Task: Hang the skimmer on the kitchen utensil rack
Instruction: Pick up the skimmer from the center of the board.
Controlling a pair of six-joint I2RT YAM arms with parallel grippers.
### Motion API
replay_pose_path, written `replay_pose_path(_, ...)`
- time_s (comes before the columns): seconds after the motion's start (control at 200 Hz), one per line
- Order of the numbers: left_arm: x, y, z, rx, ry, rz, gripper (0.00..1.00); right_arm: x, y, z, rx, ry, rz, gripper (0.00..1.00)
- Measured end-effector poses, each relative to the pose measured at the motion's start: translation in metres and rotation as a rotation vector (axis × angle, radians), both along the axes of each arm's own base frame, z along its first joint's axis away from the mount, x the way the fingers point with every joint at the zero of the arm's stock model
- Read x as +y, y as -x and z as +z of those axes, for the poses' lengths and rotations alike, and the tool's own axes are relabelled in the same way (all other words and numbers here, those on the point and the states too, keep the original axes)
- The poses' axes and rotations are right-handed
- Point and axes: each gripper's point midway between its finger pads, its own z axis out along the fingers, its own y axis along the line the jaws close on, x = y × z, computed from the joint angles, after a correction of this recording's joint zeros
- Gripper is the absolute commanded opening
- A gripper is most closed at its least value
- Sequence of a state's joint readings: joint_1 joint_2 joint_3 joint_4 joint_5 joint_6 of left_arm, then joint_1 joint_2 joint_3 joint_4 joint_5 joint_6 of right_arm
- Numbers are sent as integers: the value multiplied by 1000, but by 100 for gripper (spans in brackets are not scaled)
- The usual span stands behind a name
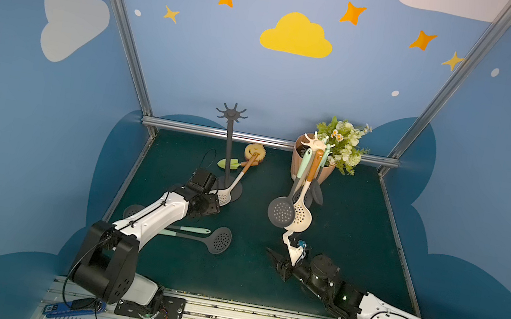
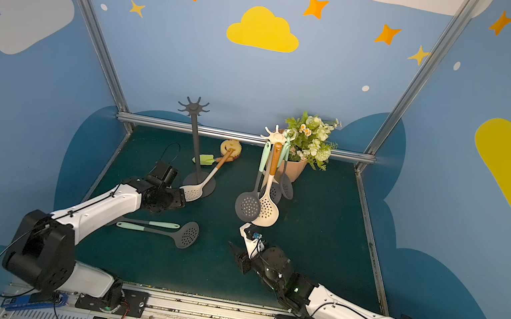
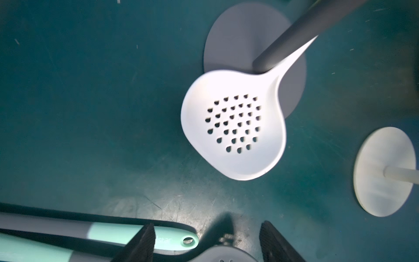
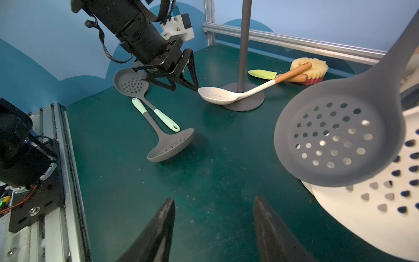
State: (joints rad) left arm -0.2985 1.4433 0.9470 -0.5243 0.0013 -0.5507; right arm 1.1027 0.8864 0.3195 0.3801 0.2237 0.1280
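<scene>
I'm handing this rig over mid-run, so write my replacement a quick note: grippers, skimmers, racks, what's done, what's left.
Left gripper: open, empty, low beside the white skimmer.
Right gripper: open, empty, in front of the white rack.
White skimmer: lying down, neck across the grey rack base. That rack's hooks are bare.
Two grey skimmers: flat on the table by the left arm.
Done: several skimmers hang on the white rack.
Left: hang those lying on the table.
</scene>
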Motion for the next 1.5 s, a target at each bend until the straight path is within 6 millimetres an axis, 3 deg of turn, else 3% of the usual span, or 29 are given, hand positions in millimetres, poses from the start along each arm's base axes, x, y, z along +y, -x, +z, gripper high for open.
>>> replay_pose_path(0.205, -3, -5, -26, 98, 73, 96, 72, -3, -1, 0, 5, -5, -9, 55)
replay_pose_path(0.33, -4, -15, -32, 109, 120, 153, 72, -4, -1, 3, 0, -14, -11, 55)
replay_pose_path(0.756, -2, -28, -26, 83, 275, 241, 69, -13, 2, -3, 19, -11, -22, 55)
replay_pose_path(1.227, -6, -39, 0, -33, 395, 266, 67, -13, 1, -5, 28, -10, -25, 55)
replay_pose_path(1.367, -3, -43, -5, -24, 398, 288, 66, -13, 1, -6, 29, -9, -25, 55)
replay_pose_path(1.502, 0, -51, -22, 12, 400, 323, 64, -13, 1, -6, 30, -6, -26, 55)
